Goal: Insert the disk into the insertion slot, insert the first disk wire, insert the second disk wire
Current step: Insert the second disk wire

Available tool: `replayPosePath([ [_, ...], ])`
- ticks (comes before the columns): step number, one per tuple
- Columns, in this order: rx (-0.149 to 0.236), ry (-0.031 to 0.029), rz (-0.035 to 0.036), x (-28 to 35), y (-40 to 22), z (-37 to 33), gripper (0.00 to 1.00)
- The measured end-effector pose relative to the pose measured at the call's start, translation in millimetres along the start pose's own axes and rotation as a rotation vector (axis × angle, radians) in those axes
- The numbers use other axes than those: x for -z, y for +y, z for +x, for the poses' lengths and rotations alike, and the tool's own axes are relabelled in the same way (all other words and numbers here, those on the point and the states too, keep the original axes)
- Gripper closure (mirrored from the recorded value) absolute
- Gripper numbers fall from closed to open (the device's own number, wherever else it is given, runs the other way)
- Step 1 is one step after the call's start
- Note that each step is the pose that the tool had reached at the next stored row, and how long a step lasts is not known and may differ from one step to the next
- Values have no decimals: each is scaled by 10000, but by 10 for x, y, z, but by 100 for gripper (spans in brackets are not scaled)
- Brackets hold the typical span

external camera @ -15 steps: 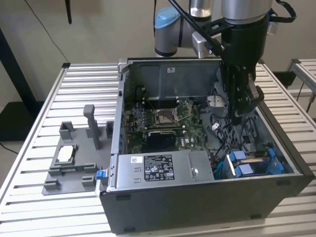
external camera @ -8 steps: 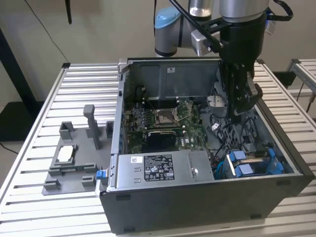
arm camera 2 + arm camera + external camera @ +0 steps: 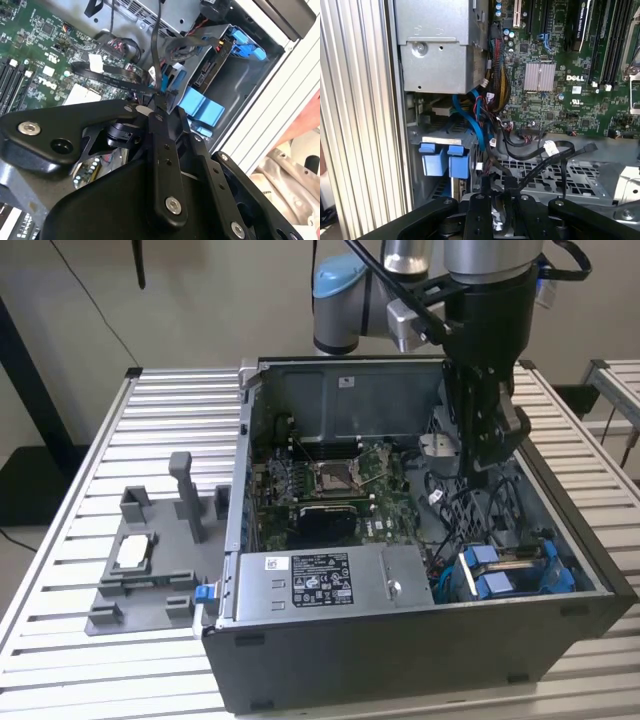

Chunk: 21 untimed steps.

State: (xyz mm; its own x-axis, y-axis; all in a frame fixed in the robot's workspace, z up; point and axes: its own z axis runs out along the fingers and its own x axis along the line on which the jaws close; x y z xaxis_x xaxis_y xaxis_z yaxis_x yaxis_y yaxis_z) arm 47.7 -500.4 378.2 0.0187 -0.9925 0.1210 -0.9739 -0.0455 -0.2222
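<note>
On the slatted aluminium bench stands one open dark grey metal computer case. It holds one green motherboard, one silver power-supply box and the grey cage's insertion slot. There the blue-framed disk sits, its two blue tabs facing outward. My pincer, inside the case, is part open around one thin black wire.

The disk, in its bright blue carrier, sat within the dark grey insertion slot; a black disk wire hung near it.
</note>
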Motion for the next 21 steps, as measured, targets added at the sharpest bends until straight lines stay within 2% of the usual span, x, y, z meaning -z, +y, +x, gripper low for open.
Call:
replayPosePath([
  [6, 42, -9, 59, -1, -4, -7, 74],
  [9, 42, -9, 60, -3, -3, -8, 76],
  [10, 42, -8, 60, -3, -3, -8, 83],
  [15, 41, -9, 61, -11, -1, -4, 83],
  [17, 37, -33, 59, -22, -4, 21, 84],
  [21, 13, -137, 47, -57, -35, 112, 84],
])
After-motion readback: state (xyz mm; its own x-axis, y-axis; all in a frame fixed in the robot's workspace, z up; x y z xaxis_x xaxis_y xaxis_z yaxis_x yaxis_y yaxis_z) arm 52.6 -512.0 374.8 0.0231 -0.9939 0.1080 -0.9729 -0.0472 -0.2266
